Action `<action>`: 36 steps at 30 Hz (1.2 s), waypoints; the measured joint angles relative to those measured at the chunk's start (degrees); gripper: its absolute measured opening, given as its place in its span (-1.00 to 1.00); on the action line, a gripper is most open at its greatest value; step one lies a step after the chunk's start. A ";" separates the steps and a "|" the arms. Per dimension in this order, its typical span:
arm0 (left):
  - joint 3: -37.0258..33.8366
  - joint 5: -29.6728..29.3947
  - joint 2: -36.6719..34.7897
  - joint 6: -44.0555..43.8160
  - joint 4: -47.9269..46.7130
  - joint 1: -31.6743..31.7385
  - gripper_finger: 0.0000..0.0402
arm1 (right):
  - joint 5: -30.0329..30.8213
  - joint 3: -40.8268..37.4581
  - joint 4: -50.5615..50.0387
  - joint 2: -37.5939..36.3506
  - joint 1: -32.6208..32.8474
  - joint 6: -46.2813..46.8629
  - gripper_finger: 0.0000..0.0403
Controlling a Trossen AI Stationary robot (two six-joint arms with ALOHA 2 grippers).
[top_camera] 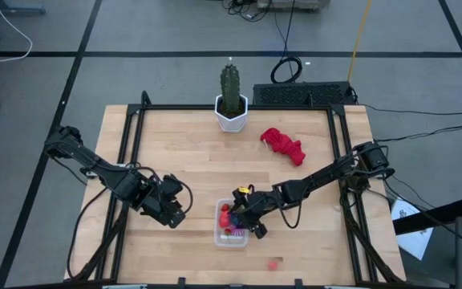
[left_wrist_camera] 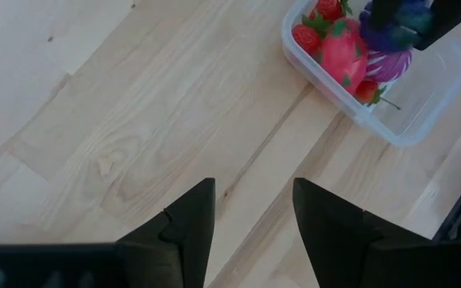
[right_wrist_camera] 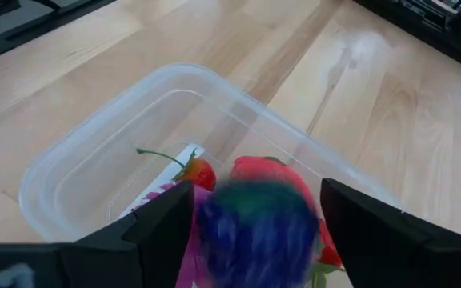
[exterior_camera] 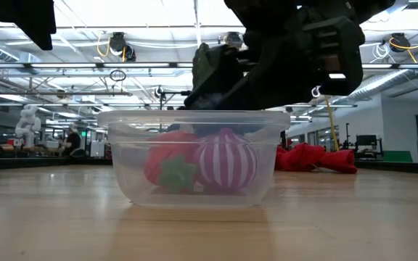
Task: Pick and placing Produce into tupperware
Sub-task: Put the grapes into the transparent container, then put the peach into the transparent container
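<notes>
The tupperware [top_camera: 219, 238] is a small clear rectangular tub with rounded corners, sitting near the front edge of the table [top_camera: 183, 160], roughly centred. Through its wall I see a red strawberry [exterior_camera: 167, 163] with a green leafy cap and a magenta round piece [exterior_camera: 226, 162] with pale stripes, side by side on the bottom. My right gripper [right_wrist_camera: 254, 228] hangs just over the tub with its fingers open, having just let go of a dark purple grape bunch [right_wrist_camera: 253, 232], blue-violet with a touch of green on top. My left gripper [left_wrist_camera: 253, 210] waits beside the tub over bare wood, fingers spread. One small pink piece [top_camera: 273, 262] lies apart on the table, nearer the front edge.
</notes>
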 joint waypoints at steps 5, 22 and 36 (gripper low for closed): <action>0.00 -0.03 0.00 0.52 -0.04 0.00 -0.13 | 0.04 0.00 0.28 0.00 0.01 -0.01 0.44; 0.00 -0.32 0.00 1.41 -0.74 -0.05 -0.13 | 0.47 0.68 -3.98 -13.95 3.60 -0.61 0.54; 0.00 -0.83 0.02 1.43 -0.68 -0.09 -0.13 | 0.38 0.68 -23.87 -21.56 22.45 16.07 0.54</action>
